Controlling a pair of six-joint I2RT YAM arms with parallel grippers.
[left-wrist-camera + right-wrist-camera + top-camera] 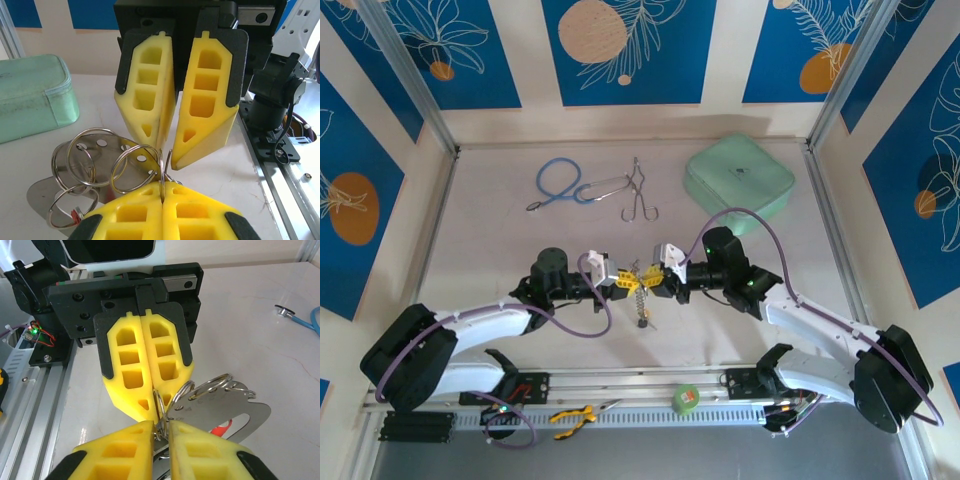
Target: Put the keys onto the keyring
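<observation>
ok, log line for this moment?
left gripper: shut on keyring | right gripper: jaws nearly closed round same ring, grip unclear | keyring: between both grippers

Mint-green zipped pouch (739, 177) at the surface's (500, 250) far right, blue cord loop (558, 182), steel forceps (639, 192), yellow-handled pliers (573, 416), green tape roll (687, 399)

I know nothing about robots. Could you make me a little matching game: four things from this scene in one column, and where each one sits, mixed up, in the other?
Things:
1. green pouch
2. blue cord
3. pliers
4. keyring

Places:
A. nearest edge, in front
B. far right
C. middle
D. far left

Pairs: 1-B, 2-D, 3-A, 4-C
</observation>
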